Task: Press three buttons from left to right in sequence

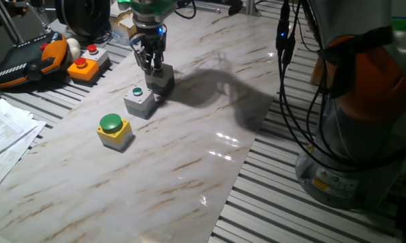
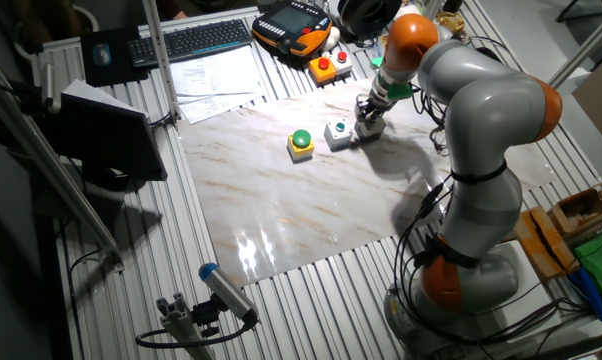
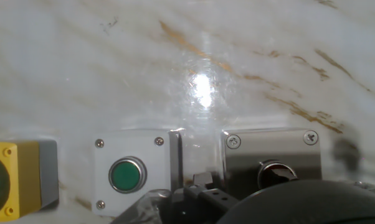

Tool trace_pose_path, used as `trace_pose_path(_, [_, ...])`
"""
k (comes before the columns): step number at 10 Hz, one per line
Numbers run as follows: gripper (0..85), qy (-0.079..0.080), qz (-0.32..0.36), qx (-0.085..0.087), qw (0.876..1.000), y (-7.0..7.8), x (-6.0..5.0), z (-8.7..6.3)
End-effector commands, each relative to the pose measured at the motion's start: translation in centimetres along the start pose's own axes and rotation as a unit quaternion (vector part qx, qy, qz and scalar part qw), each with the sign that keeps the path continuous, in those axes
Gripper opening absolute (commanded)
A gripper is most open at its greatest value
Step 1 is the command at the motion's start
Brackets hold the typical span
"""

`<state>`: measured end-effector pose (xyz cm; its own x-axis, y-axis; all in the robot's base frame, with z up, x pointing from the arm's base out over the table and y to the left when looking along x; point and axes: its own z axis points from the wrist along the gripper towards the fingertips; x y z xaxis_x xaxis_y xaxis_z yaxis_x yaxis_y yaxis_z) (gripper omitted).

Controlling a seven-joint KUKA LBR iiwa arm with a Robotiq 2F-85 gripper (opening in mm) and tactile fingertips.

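The marble-patterned table point(image 1: 189, 155) is seen carrying three button boxes in a row. The gripper point(image 1: 149, 65) is positioned directly over the grey box with the black switch, its fingertips down at the box top; whether the claw is released or clenched cannot be told. The grey box with the small green button point(image 1: 139, 101) lies at 7 o'clock from it, and the yellow box with the green dome point(image 1: 114, 130) further along at 7 o'clock.

Arm: reaches from the right of the frame toward the upper middle, wrist bent downward.
Hand point(image 1: 151, 64): points straight down, fingertips low.
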<state>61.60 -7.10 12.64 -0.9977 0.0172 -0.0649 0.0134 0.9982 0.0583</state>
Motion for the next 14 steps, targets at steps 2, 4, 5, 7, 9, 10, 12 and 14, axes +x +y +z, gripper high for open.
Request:
trace_pose_path(2, [51.0,0.000,0.000,0.003,1.000,0.2,0.0,-0.7])
trace_pose_path(4, [50.7,0.002,0.005,0.008,1.000,1.7,-0.3,-1.9])
trace_pose_path(5, [50.7,0.001,0.007,0.009,1.000,2.6,-0.3,-2.3])
trace_pose_path(7, [50.3,-0.008,0.001,0.016,1.000,4.1,-0.1,-2.3])
trace_pose_path(9, [50.3,-0.009,0.001,0.011,1.000,5.6,0.1,-2.1])
trace_pose_path(10, [50.3,-0.009,0.000,0.014,1.000,6.2,0.2,-2.1])
trace_pose_path(12, [50.3,-0.006,-0.002,0.011,1.000,7.3,0.5,-2.0])
trace_pose_path(14, [50.0,-0.004,-0.004,0.007,1.000,8.3,0.7,-1.7])
